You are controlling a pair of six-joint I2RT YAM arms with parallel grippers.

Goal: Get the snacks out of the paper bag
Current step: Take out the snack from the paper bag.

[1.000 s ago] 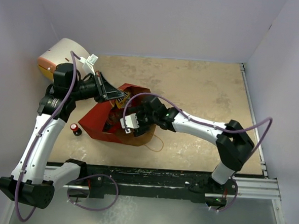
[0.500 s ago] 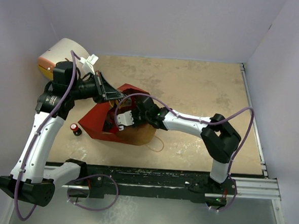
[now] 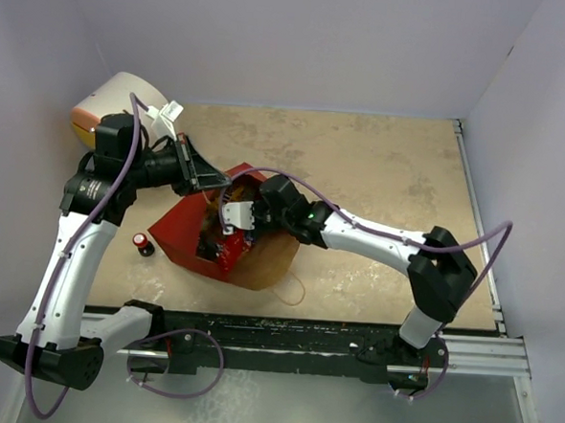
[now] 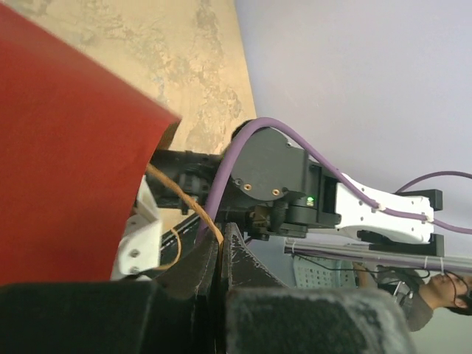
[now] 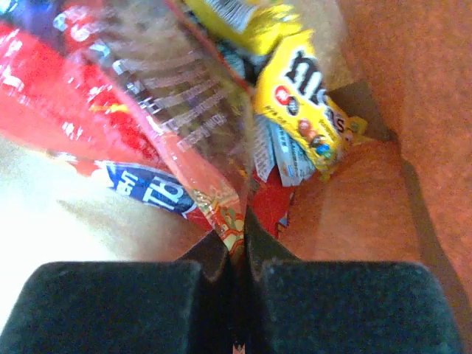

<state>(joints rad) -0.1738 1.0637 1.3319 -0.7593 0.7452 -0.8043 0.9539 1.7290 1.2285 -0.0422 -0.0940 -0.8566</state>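
— Here, from above, we see a mottled tan table (image 3: 380,179) boxed in by pale lilac walls (image 3: 303,40), with a metal rail (image 3: 475,353) along its near edge. The paper bag (image 3: 178,229) lies left of centre. A white drum (image 3: 117,101) sits in the far left corner, and a small red-capped thing (image 3: 144,244) stands just beside the bag.

— What do we gain from the wrist views?

— The left one shows the left gripper (image 4: 219,249) pressed together on the bag's string handle (image 4: 184,200), and a person (image 4: 435,295) in the lower right corner. The right one looks inside the bag. There the right gripper (image 5: 236,240) pinches the edge of a big red-and-clear bag (image 5: 147,103), and a yellow candy packet (image 5: 306,103) lies beyond it against the brown lining.

— Can we read anything?

— We read dark letters "m" on the yellow packet. The white letters on a blue patch (image 5: 151,193) are cropped, and the fine print on the clear film is blurred.
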